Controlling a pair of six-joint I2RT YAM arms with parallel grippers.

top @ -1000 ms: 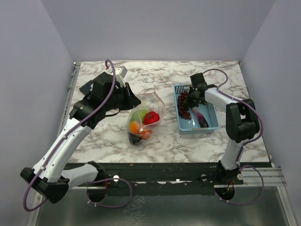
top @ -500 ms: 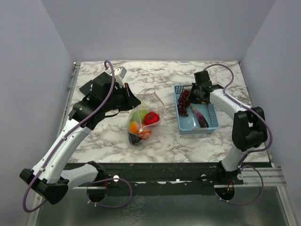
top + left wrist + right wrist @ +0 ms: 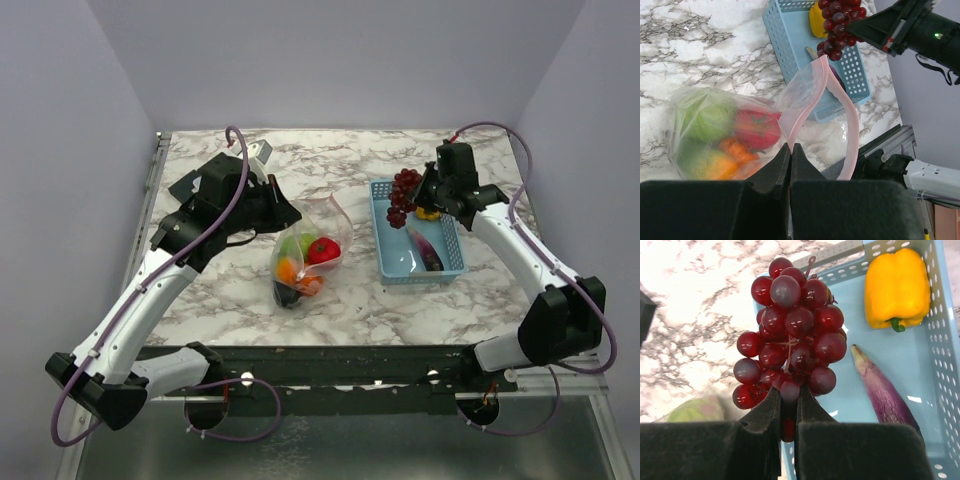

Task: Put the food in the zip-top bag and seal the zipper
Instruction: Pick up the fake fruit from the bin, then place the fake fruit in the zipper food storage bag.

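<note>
— Red grapes (image 3: pixel 790 335) sit clamped in the right gripper (image 3: pixel 787 400), its jaws pinched together on the near end of the bunch, which hangs over the far corner of the basket (image 3: pixel 940 355). How would you carry them?

— Slowly and level. The grip takes only a small part of the bunch, so I judge that a swing could shake it loose. Clear the basket wall, then cross the table (image 3: pixel 400 310) leftward to the bag (image 3: pixel 805 95).

— And the left gripper (image 3: pixel 790 150)?

— It is closed on the bag's near lip and holds the mouth up. The zipper (image 3: pixel 852 130) gapes in a loop towards the basket. It should simply hold that opening steady.

— Room inside?

— Some. The cabbage (image 3: pixel 705 115), tomato (image 3: pixel 757 130) and orange pieces (image 3: pixel 735 150) fill the bottom. Lower the grapes well past the zipper before letting go, or they may snag on the strip. A pepper (image 3: pixel 896 285) and eggplant (image 3: pixel 885 390) wait in the basket.
</note>
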